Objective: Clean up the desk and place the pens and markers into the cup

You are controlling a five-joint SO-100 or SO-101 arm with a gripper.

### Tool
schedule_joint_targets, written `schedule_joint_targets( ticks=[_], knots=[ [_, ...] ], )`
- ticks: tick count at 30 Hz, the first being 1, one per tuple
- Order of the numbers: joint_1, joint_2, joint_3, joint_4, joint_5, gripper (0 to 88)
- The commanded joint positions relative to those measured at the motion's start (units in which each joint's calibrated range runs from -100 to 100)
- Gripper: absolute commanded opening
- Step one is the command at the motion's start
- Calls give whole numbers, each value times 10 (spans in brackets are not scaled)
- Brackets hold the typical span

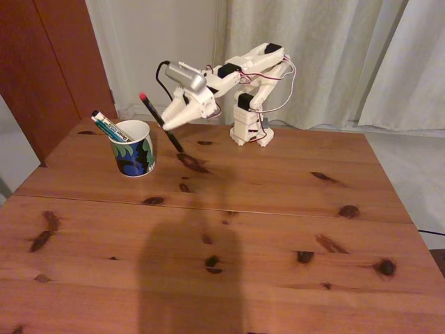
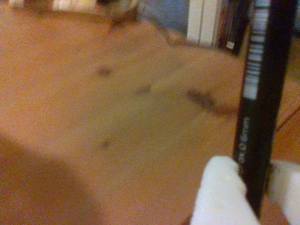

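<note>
A white mug with a blue, green and black leafy pattern, the cup [image 1: 134, 149], stands on the pine desk [image 1: 229, 243] at the back left. A teal-green pen [image 1: 111, 128] and a white marker with black ends lean out of it to the left. To its right my gripper [image 1: 167, 125] is shut on a thin black pen with a red tip [image 1: 160, 122], held tilted above the wood, red end up. In the wrist view the black pen [image 2: 257, 103] runs upright between my two white fingers [image 2: 220, 192].
The arm's white base [image 1: 250, 132] stands at the desk's back edge before pale curtains. A dark wooden door [image 1: 49, 62] is at the far left. A large shadow [image 1: 188, 278] lies over the front of the desk.
</note>
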Motion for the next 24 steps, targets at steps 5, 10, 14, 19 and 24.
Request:
schedule_joint_targets(
  ticks=[5,10,14,19,24],
  knots=[
    [41,-19,-14,-63,-38,9],
    [85,-44,-8,-57,-51,9],
    [112,-53,-5,-55,-72,9],
    [160,-53,1,-56,-78,9],
    [193,-45,-18,-56,-76,9]
  ],
)
